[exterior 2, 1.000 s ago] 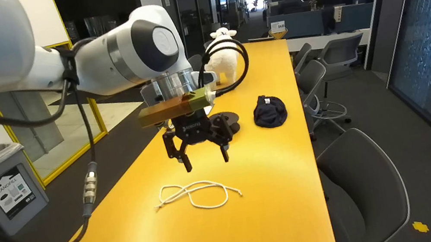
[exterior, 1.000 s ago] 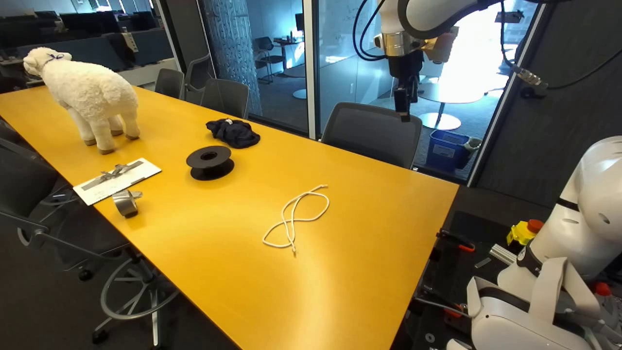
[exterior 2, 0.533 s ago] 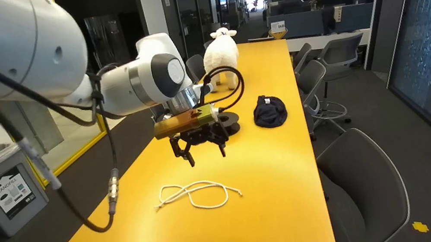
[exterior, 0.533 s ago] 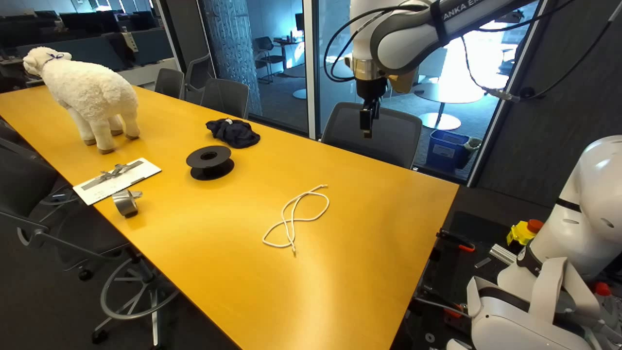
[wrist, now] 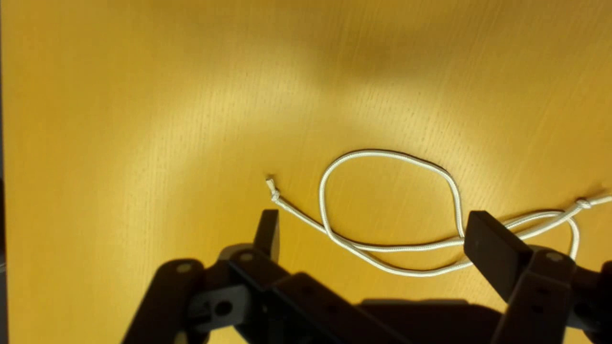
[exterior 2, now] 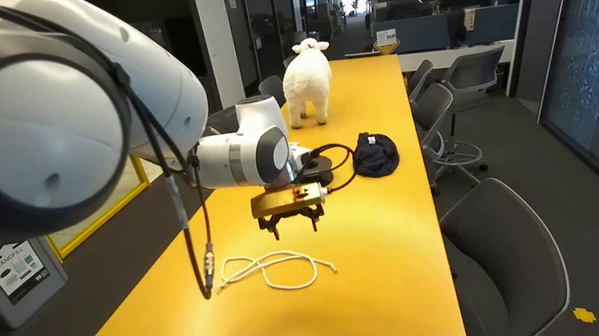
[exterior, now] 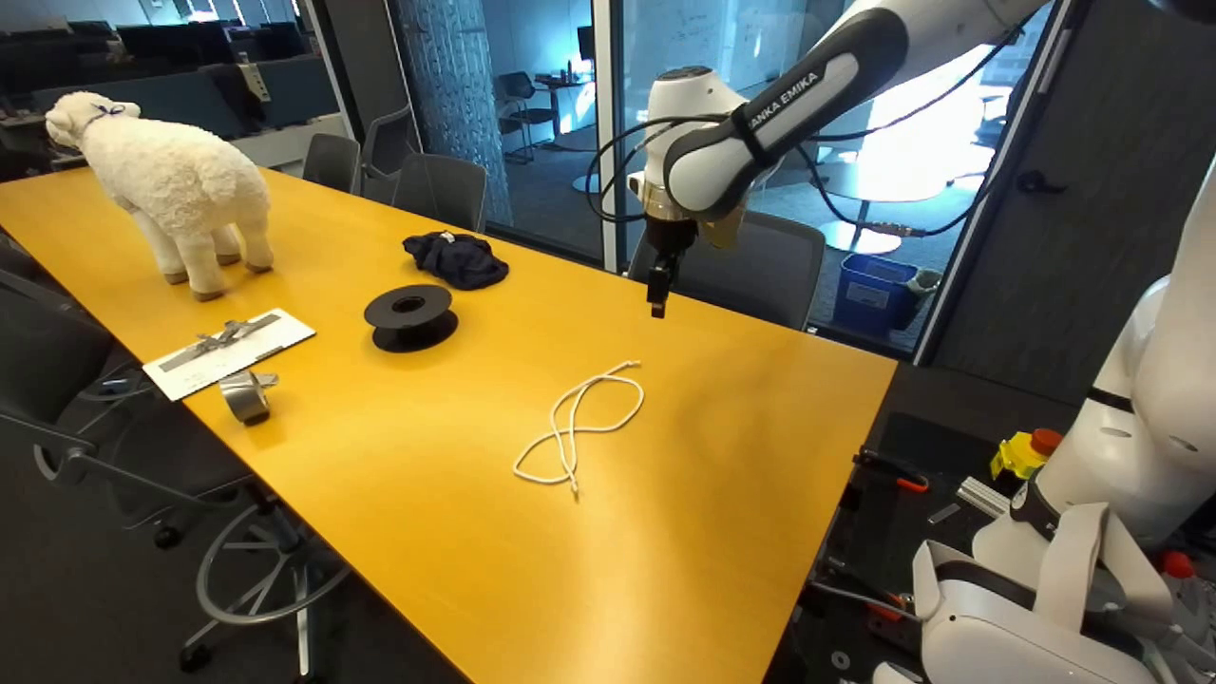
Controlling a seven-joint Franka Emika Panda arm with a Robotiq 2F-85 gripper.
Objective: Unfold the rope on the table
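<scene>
The rope lay on the desk in a loose figure-eight, its strands crossing and both knotted ends sticking out past the loops — an arrangement that seemed to offer an end to catch and draw out. The jaws hung above the desk, pointing down, spread apart and gripping nothing; in the wrist view one side showed near a knotted end while the other hid part of the rope. They were held wide, I judged, to straddle a strand once lowered; a grip on a loop's middle might only have drawn the crossings tighter.

The black spool, dark cloth, tape roll, white panel and toy sheep were set farther along the desk, well apart from the rope, so none seemed likely to block a pull. In an exterior view the arm's cable appeared just beside one rope end — a matter of sight line, I judged, more than a bar to the move.
</scene>
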